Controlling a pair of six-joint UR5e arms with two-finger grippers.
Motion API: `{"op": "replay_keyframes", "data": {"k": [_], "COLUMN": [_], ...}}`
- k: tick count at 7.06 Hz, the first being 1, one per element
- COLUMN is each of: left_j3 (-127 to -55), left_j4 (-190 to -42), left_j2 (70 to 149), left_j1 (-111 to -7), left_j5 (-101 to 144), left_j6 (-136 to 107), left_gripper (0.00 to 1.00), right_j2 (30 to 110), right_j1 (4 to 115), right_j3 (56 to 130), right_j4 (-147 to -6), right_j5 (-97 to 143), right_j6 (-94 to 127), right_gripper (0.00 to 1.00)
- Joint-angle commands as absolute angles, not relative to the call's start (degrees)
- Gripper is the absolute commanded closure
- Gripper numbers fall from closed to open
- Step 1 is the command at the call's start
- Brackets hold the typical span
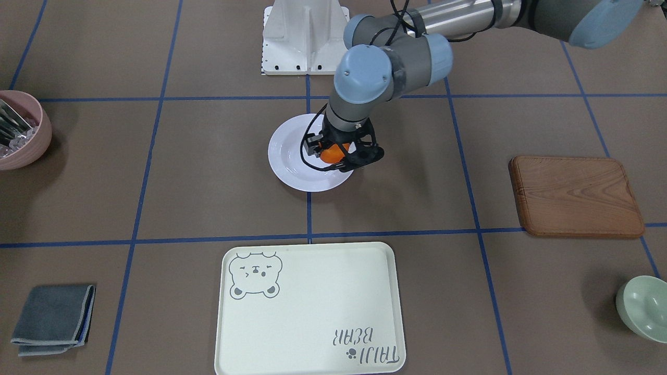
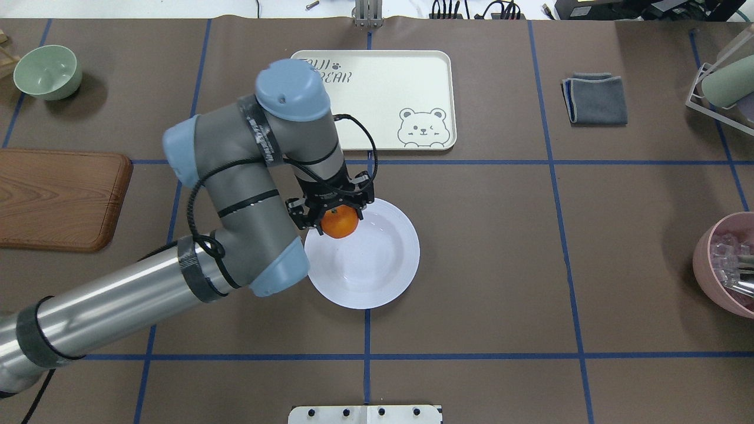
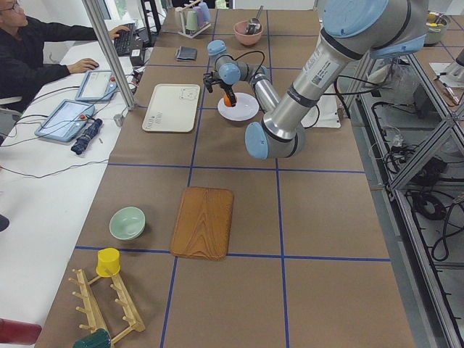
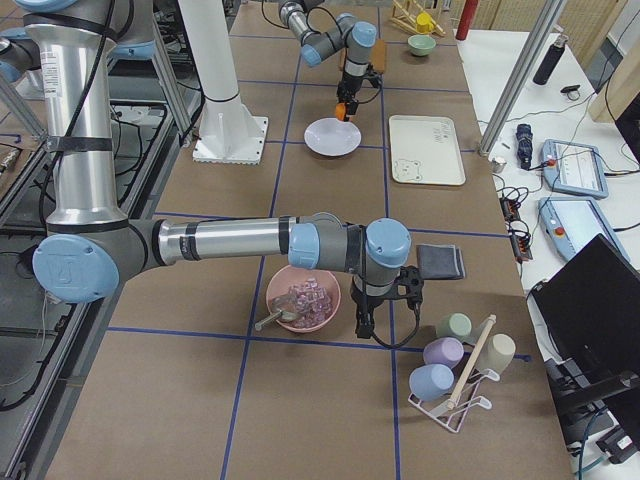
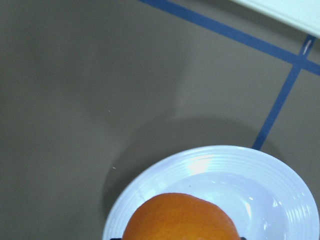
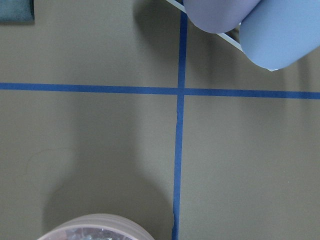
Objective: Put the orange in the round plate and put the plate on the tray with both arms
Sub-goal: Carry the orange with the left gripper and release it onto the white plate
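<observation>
My left gripper (image 2: 337,215) is shut on the orange (image 2: 341,226) and holds it just over the left rim area of the round plate (image 2: 377,268), near the table's middle. In the left wrist view the orange (image 5: 181,218) fills the bottom edge with the plate (image 5: 265,190) beneath it. The cream tray (image 2: 383,97) with the bear drawing lies beyond the plate, bare. My right gripper (image 4: 384,316) shows only in the exterior right view, low over the table beside the pink bowl (image 4: 303,298); it is open.
A brown wooden board (image 2: 59,197) and a pale-green bowl (image 2: 47,72) lie at the left. A folded grey cloth (image 2: 595,99) is at the far right, the pink bowl (image 2: 727,265) at the right edge, a cup rack (image 4: 455,365) near it.
</observation>
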State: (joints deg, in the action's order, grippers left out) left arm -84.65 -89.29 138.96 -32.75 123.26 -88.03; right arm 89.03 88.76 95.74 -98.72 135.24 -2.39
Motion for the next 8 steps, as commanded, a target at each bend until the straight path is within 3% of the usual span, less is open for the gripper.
{"op": "replay_keyframes", "data": {"k": [1, 5, 6, 8], "left_j3": [-77.3, -77.5, -77.7, -80.9], "left_j4": [-96.5, -96.4, -96.5, -96.2], "left_j2": [141.2, 140.8, 140.4, 139.4], "left_j1": [-28.8, -28.0, -27.9, -28.3], "left_j5": [118.7, 118.7, 118.4, 117.8], "left_j6": [-91.8, -91.8, -90.4, -90.0], "left_gripper": [1.0, 1.0, 0.03, 0.02], "right_j2": [88.4, 85.8, 84.0, 83.5], "right_j1": [87.2, 84.2, 83.6, 80.7], "right_j3": [101.6, 106.0, 106.2, 107.9], "right_j4": [-98.6, -98.5, -98.5, -95.6], "right_j5": [135.8, 143.8, 144.9, 146.2], "right_j6": [4.8, 15.7, 18.7, 24.1], "right_gripper": [0.0, 0.0, 0.0, 0.0]}}
